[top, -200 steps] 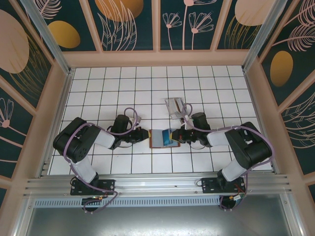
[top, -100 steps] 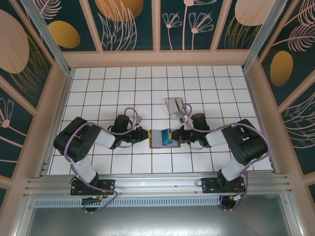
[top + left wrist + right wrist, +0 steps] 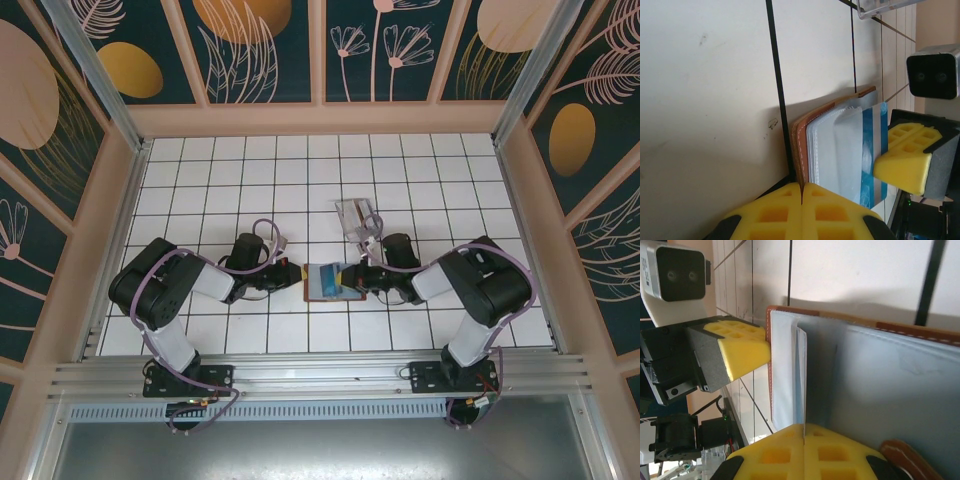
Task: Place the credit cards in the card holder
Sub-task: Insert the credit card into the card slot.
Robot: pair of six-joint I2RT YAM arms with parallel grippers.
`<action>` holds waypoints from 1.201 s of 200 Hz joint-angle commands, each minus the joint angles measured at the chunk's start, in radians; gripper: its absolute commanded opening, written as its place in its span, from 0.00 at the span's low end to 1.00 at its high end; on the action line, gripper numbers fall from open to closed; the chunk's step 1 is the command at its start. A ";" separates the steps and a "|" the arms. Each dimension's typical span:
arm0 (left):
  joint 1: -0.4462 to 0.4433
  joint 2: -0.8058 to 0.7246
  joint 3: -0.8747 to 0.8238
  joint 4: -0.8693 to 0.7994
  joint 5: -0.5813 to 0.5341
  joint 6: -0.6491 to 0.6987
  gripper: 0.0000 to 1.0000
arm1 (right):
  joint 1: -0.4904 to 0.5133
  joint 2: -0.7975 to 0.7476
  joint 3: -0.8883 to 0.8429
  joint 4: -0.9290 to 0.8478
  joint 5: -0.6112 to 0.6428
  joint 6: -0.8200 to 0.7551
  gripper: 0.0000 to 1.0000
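The reddish-brown card holder [image 3: 312, 283] lies open on the white tiles between both arms, its clear sleeves facing up. My left gripper [image 3: 299, 276] is shut on the brown left edge of the card holder [image 3: 800, 135], fingers pinched together [image 3: 801, 186]. My right gripper [image 3: 348, 281] is shut on a blue credit card [image 3: 874, 150] that lies partly inside the sleeves. In the right wrist view this credit card [image 3: 803, 375] shows edge-on, rising from between the closed gripper [image 3: 804, 428] into the card holder [image 3: 900, 327].
A clear plastic case [image 3: 357, 215] lies on the tiles just behind the right gripper, also at the top edge of the left wrist view [image 3: 885, 5]. Wooden walls bound the tiled floor on three sides. Open tiles stretch behind and to both sides.
My right gripper has slid left, carrying the blue card further over the card holder. My left gripper has finished closing on the holder's left edge and stayed in place.
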 commanded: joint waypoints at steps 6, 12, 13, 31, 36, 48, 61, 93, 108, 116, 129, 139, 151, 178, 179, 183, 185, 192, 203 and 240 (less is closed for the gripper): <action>-0.022 0.036 -0.010 -0.114 -0.085 0.011 0.00 | 0.043 0.005 -0.020 -0.008 0.042 0.020 0.00; -0.022 0.038 -0.010 -0.114 -0.088 0.009 0.00 | 0.049 0.005 -0.024 -0.003 0.049 0.026 0.00; -0.022 0.038 -0.010 -0.114 -0.088 0.009 0.00 | 0.050 0.005 -0.024 -0.003 0.051 0.028 0.00; -0.021 0.033 -0.018 -0.101 -0.096 0.001 0.00 | 0.072 0.011 -0.032 0.035 0.075 0.070 0.00; -0.021 0.032 -0.018 -0.101 -0.095 0.001 0.00 | 0.077 0.015 -0.035 0.056 0.079 0.089 0.00; -0.021 0.033 -0.018 -0.099 -0.089 -0.001 0.00 | 0.092 0.025 -0.042 0.105 0.106 0.133 0.00; -0.021 0.036 -0.019 -0.099 -0.090 -0.001 0.00 | 0.104 0.034 -0.044 0.143 0.138 0.171 0.00; -0.021 0.036 -0.031 -0.091 -0.091 -0.004 0.00 | 0.141 0.059 -0.030 0.186 0.183 0.212 0.00; -0.022 0.040 -0.038 -0.077 -0.086 -0.011 0.00 | 0.161 0.067 -0.029 0.203 0.205 0.232 0.00; -0.021 0.043 -0.040 -0.069 -0.084 -0.016 0.00 | 0.168 0.066 -0.031 0.203 0.221 0.242 0.00; -0.022 0.048 -0.047 -0.055 -0.084 -0.024 0.00 | 0.175 0.064 -0.031 0.198 0.248 0.245 0.00; -0.021 0.051 -0.048 -0.048 -0.085 -0.029 0.00 | 0.180 0.060 -0.031 0.190 0.266 0.246 0.00; -0.022 0.054 -0.048 -0.045 -0.082 -0.033 0.00 | 0.187 0.055 -0.026 0.178 0.272 0.244 0.04; -0.020 0.047 -0.051 -0.045 -0.082 -0.036 0.00 | 0.201 0.027 -0.003 0.086 0.283 0.206 0.11; -0.021 0.047 -0.051 -0.046 -0.082 -0.035 0.00 | 0.201 0.025 -0.002 0.081 0.283 0.205 0.11; -0.022 0.046 -0.052 -0.048 -0.082 -0.035 0.00 | 0.201 0.014 -0.002 0.060 0.290 0.197 0.13; -0.021 0.045 -0.051 -0.048 -0.083 -0.035 0.00 | 0.201 0.006 -0.003 0.050 0.298 0.195 0.14; -0.021 0.043 -0.053 -0.052 -0.083 -0.031 0.00 | 0.201 -0.023 -0.006 0.012 0.319 0.177 0.17; -0.022 0.039 -0.053 -0.060 -0.085 -0.025 0.00 | 0.201 -0.072 0.000 -0.076 0.352 0.133 0.21; -0.022 0.039 -0.049 -0.076 -0.082 -0.010 0.00 | 0.199 -0.166 0.035 -0.280 0.399 0.032 0.27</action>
